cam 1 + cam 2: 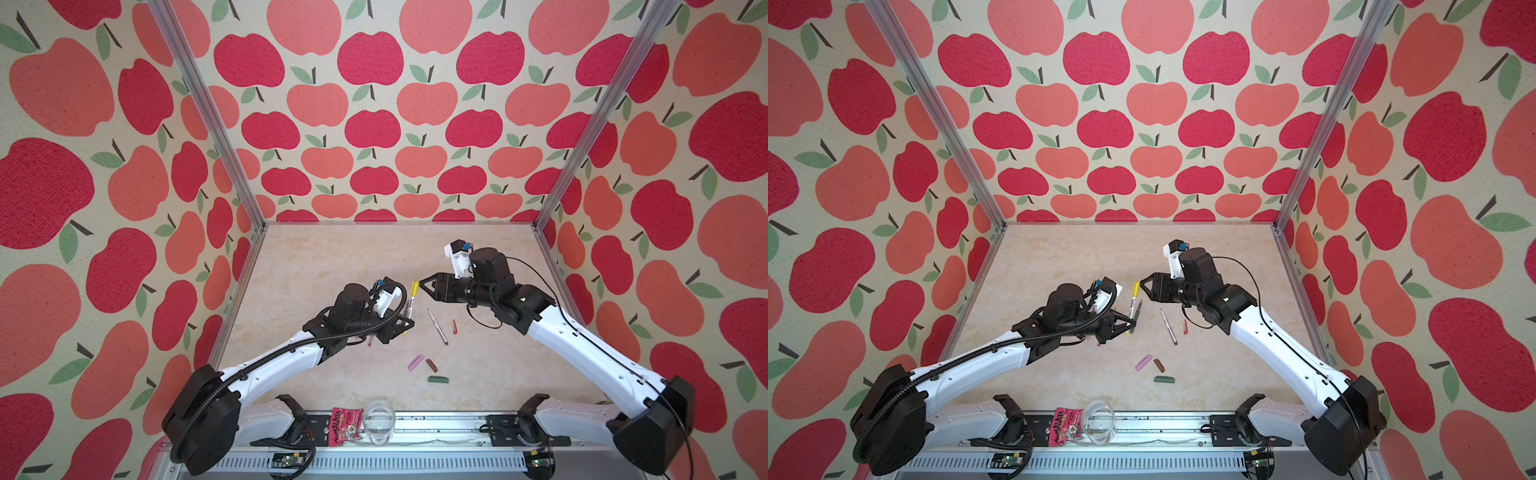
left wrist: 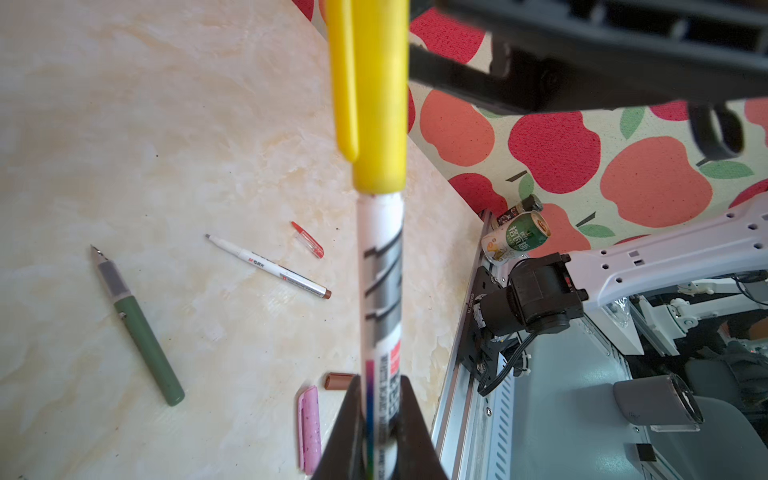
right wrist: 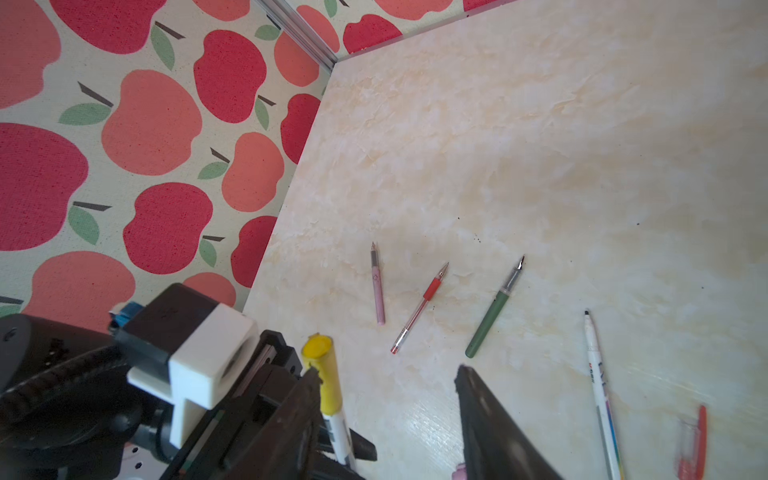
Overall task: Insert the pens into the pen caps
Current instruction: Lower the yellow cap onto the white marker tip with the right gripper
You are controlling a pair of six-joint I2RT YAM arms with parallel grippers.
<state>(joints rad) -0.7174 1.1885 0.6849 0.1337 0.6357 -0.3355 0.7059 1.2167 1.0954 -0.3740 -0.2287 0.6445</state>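
Yellow cap (image 1: 414, 286) seated on white pen (image 1: 410, 311); left jaws clenched on pen barrel, above table (image 1: 332, 270). Right jaws released, spread apart just beside cap.

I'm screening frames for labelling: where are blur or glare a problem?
Left wrist view: the yellow cap, near the lens, is soft. Right wrist view: the red cap is smeared, with sheen on the table. Both top views: sharp.
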